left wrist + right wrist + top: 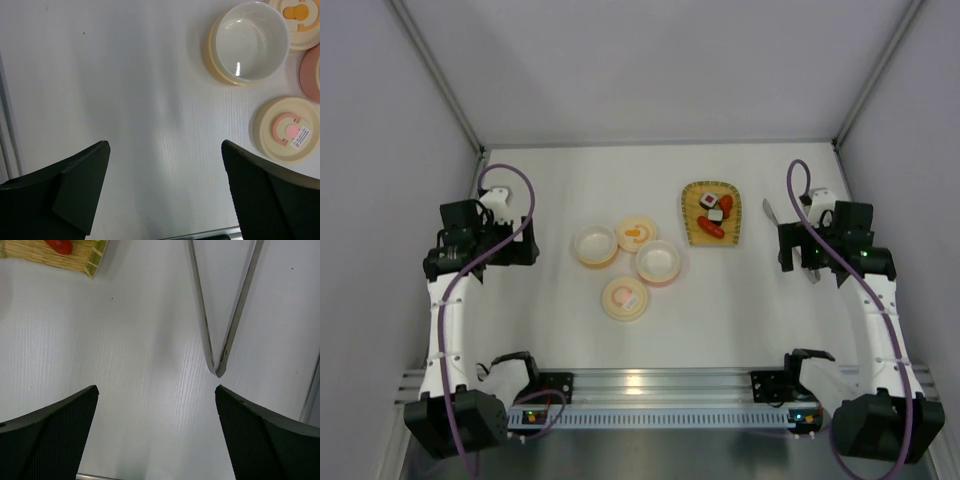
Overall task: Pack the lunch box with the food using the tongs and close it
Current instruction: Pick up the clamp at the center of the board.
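The tongs (218, 370) lie flat on the table, their joined end just ahead of my right fingertip and both arms spreading away; one silver end (769, 212) shows beside the right wrist. The food sits on a woven yellow tray (733, 228): a red sausage (711, 229), two sushi rolls (708, 201) and an orange-red piece (726, 204). The lunch box lies in parts: yellow bowl (595, 246), pink bowl (658, 262), two lids (625, 298). My right gripper (156, 388) hangs open over bare table. My left gripper (165, 145) is open too, left of the yellow bowl (252, 42).
A lid with an orange handle (636, 233) lies behind the two bowls. The tray's corner (50, 252) shows at the top left of the right wrist view. Grey walls close in both sides and the back. An aluminium rail (650, 385) runs along the near edge.
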Robot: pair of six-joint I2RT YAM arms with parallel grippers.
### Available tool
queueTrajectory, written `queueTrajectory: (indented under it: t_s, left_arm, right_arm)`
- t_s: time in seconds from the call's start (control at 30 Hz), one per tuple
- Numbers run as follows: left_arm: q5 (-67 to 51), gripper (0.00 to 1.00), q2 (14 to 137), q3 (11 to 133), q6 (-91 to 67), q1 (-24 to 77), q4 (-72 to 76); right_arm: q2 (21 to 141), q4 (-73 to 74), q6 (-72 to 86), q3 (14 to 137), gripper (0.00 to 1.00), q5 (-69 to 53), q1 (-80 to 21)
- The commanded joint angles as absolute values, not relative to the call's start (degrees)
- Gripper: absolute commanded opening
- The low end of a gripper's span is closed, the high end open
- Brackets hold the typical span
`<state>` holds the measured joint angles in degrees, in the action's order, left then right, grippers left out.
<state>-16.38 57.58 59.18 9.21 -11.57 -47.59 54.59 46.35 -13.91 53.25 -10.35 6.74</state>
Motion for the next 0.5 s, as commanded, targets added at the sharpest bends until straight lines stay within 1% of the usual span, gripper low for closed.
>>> queueTrajectory:
  t_s: [0.0,0.13,0.27,0.4,0.47]
  left_arm:
    - [-18.37,0.98,57.83,61.61,10.72,-11.43,-47.99]
    - [-20.82,0.98,58.45,62.23,11.77,-11.51,-48.95]
    - [-20.83,0.98,58.45,62.14,12.48,-11.51,-48.25]
    - [-21.70,0.98,58.89,62.31,13.01,-11.51,-48.16]
    - [-22.76,0.98,59.06,61.88,13.01,-11.51,-47.90]
  right_arm:
    - [55.11,45.44,-15.03,54.67,0.99,-10.02,6.06]
    - [58.78,49.55,-15.38,58.34,0.99,-9.49,6.33]
    - [62.22,52.90,-17.66,61.34,0.99,-8.62,7.21]
    - [66.17,55.80,-19.68,63.71,1.00,-3.80,8.78]
    - [69.95,56.95,-20.47,65.30,0.99,-2.64,10.80]
